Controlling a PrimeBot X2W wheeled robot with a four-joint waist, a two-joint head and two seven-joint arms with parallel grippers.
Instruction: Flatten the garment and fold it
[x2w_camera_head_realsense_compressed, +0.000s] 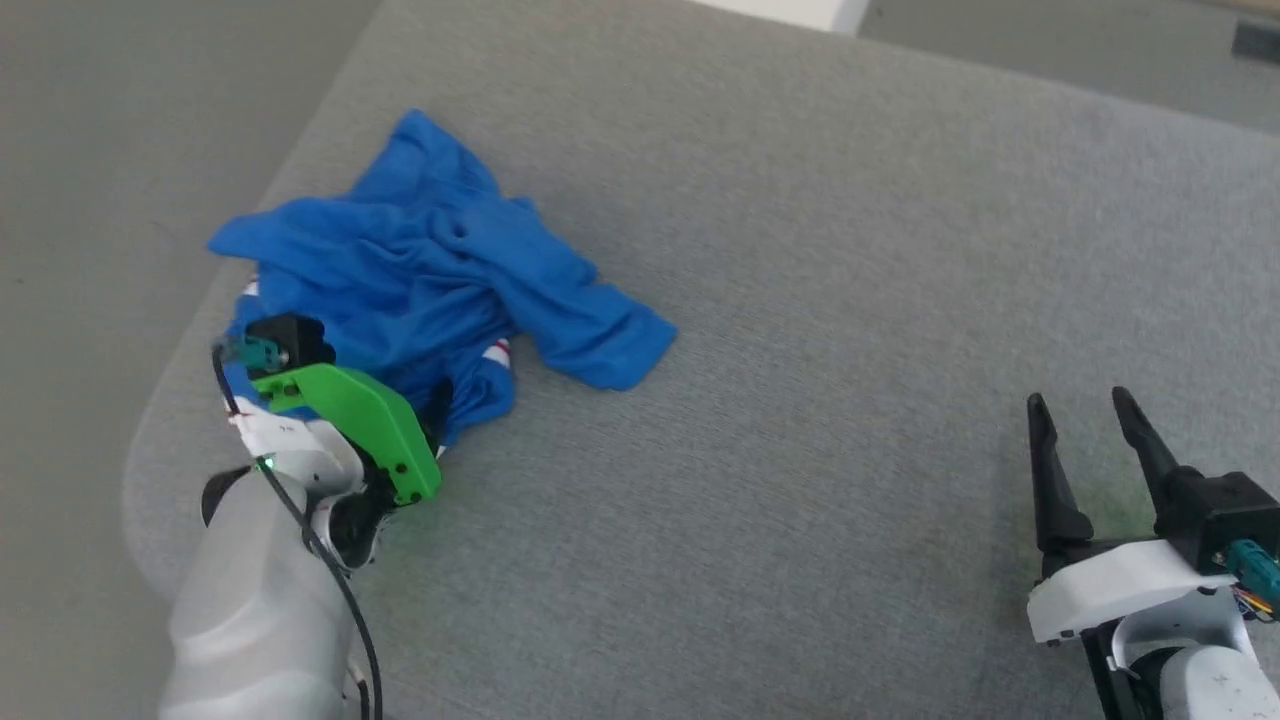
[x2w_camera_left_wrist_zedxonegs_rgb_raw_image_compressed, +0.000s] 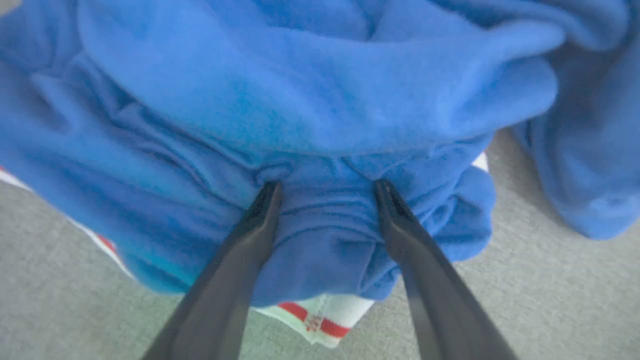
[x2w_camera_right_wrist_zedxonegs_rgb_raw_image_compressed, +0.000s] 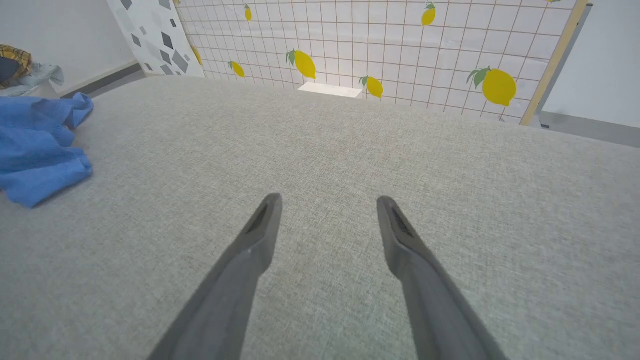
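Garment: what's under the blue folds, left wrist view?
Under the garment, white red-striped trim peeks out, on the grey fabric surface. Anything else underneath is covered.

Grey upholstered platform (x2w_camera_head_realsense_compressed: 820, 330) with one crumpled jersey shirt (x2w_camera_head_realsense_compressed: 440, 270) on it.
The woven grey cover is smooth, with a rounded corner at the robot's left. The royal-blue shirt lies bunched in a heap near that left edge, one blue flap trailing toward the middle. Bits of white panel with thin red stripes peek out from its near side, touching the cover.
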